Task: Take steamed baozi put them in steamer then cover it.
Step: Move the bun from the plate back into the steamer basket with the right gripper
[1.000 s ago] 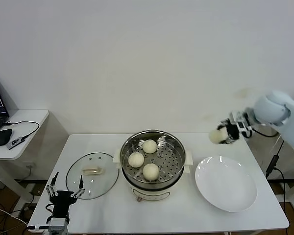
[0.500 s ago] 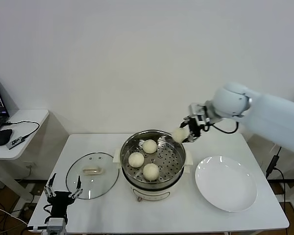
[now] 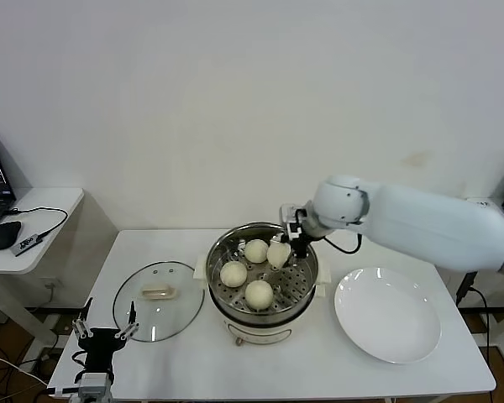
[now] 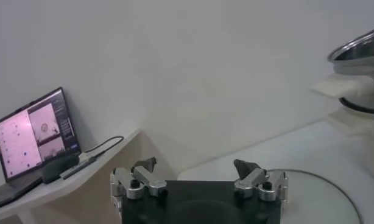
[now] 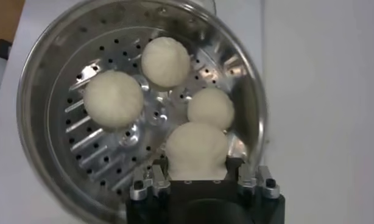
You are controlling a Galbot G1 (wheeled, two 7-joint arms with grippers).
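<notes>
Right claw (image 3: 279, 252) is clamped on the fourth small round cream-white bun (image 5: 196, 150), held directly over the perforated tray of the round shiny stainless-steel steamer (image 3: 307, 281). The free tray space lies straight below, toward 3 o'clock of the pot's centre; three buns already sit at 12, 9 and 6 (judged: a short descent, then release). Left claw (image 4: 199, 178) hangs wide open, empty, off the worktop's (image 3: 319, 361) near-left edge, nearest the round clear glass lid (image 3: 158, 300).
</notes>
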